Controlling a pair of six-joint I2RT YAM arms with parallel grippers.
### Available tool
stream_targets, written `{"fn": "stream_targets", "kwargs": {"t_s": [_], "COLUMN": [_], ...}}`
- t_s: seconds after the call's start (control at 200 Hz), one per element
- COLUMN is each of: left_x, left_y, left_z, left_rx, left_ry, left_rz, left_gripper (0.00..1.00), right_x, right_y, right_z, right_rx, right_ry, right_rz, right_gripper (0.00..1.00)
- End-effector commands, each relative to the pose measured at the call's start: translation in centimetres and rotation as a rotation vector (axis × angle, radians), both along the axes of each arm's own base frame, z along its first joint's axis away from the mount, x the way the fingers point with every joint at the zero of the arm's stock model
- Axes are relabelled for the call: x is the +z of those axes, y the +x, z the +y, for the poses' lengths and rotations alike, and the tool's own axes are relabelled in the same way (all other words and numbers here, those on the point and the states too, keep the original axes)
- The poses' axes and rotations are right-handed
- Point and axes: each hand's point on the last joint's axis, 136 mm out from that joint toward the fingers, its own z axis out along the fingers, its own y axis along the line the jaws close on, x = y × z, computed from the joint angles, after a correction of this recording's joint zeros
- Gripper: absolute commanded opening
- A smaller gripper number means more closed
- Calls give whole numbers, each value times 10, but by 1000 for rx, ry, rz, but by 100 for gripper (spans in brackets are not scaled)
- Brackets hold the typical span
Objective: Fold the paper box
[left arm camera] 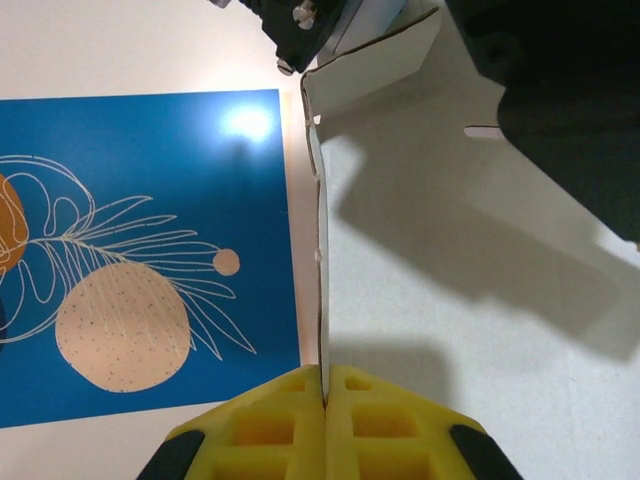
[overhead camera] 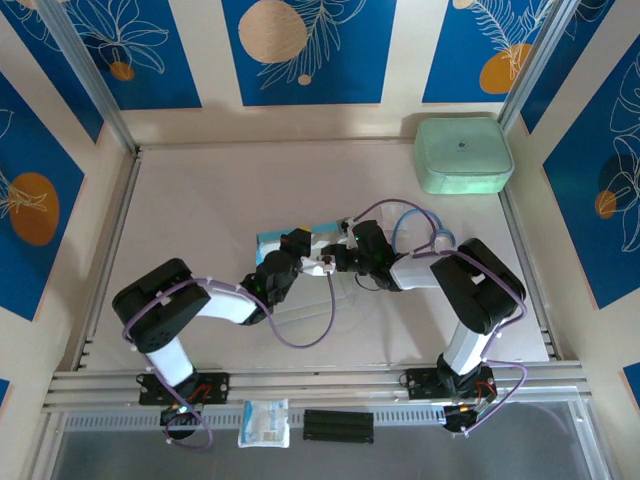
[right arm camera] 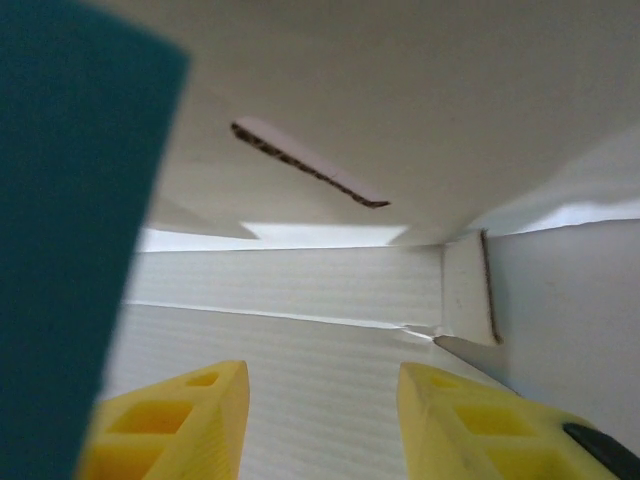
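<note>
The paper box (overhead camera: 270,242) stands partly raised near the middle of the table (overhead camera: 220,200), well apart from every edge, with both arms meeting over it. The left gripper (left arm camera: 325,388) is closed: its yellow fingers (left arm camera: 270,425) pinch one thin card wall of the box, which runs edge-on away from them toward a whitish-grey flap (left arm camera: 380,65). The right gripper (right arm camera: 320,410) is open: its two yellow fingers (right arm camera: 175,425) stand apart inside the box, facing the whitish-grey inner walls, with nothing clamped between them. A blurred blue panel (right arm camera: 70,220) rises beside its left finger. A mint-green case (overhead camera: 463,155) sits at the far right corner of the table. A small white packet (overhead camera: 264,422) lies at the near edge.
</note>
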Motion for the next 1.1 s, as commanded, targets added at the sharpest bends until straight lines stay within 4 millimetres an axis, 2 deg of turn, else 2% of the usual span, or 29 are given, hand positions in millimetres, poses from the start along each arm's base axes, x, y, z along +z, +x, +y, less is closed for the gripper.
{"fn": "stream_targets", "kwargs": {"t_s": [0.0, 0.115, 0.195, 0.45, 0.58, 0.615, 0.765, 0.805, 0.855, 0.965, 1.091], "left_x": [6, 5, 4, -2, -3, -3, 0, 2, 5, 11, 14], "left_y": [-4, -4, -4, -3, -2, -2, -3, -3, -4, -5, -7], "left_z": [-14, -13, -13, -11, -12, -13, -15, -16, -17, -18, -19], "left_rx": [-53, -52, -52, -36, -39, -40, -48, -52, -57, -63, -66], "left_ry": [-35, -26, -26, -24, -24, -25, -37, -39, -46, -55, -53], "left_rz": [-7, -6, -4, 3, 6, 6, -3, -5, -11, -17, -26], "left_gripper": [0, 0, 0, 1, 2, 3, 16, 20, 26, 31, 38], "right_x": [5, 0, 5, 45, 64, 74, 120, 129, 139, 149, 143], "right_y": [-4, -4, -5, -30, -41, -42, -45, -43, -41, -35, -31], "right_z": [14, 16, 12, -8, -33, -40, -66, -73, -81, -88, -81], "right_rx": [70, 85, 67, 71, 32, 22, 4, 3, 22, 114, 275], "right_ry": [71, 56, 47, -44, -106, -111, -116, -118, -113, -85, -61], "right_rz": [-26, -18, -39, -170, -226, -254, -357, -376, -391, -383, -281], "right_gripper": [43, 43, 43, 48, 53, 54, 60, 64, 75, 76, 74]}}
